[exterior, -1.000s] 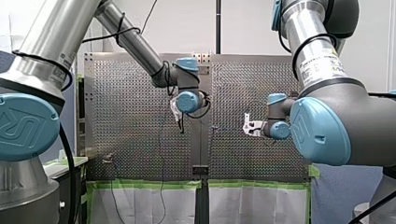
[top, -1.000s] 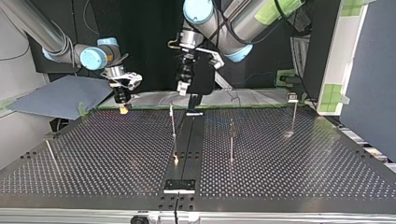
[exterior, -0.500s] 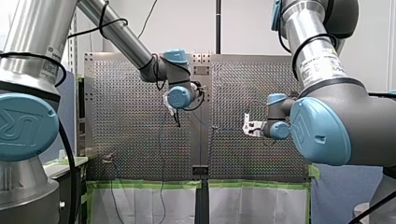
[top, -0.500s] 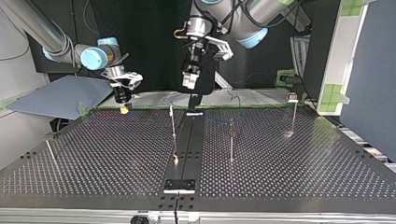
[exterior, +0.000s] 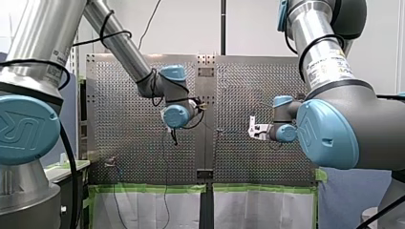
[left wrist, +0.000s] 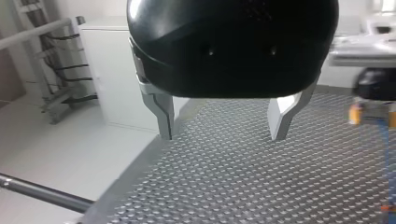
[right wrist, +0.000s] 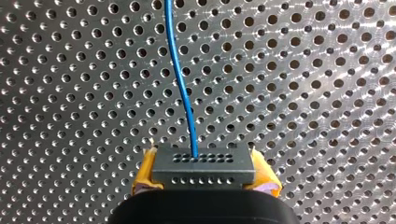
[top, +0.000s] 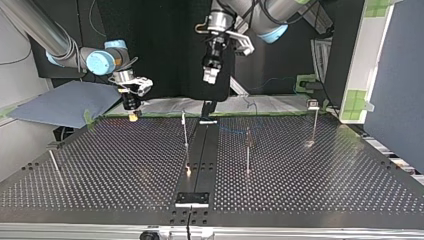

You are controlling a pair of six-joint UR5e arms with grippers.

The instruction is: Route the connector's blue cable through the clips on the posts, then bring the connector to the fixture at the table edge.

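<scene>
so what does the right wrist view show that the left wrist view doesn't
Both wrist views: the dark grey connector block clamped between yellow pads, the thin blue cable leaving it. Only the left wrist view: my left gripper, its metal fingers open with nothing between them. Both: the perforated metal table.

Front and top views face across the table (top: pixel 325 180); wrist cameras sit close

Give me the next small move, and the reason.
Probably move my left gripper onward while my right gripper stays still, shut on the connector, blue cable trailing; my left gripper hangs open and empty above the table.
</scene>
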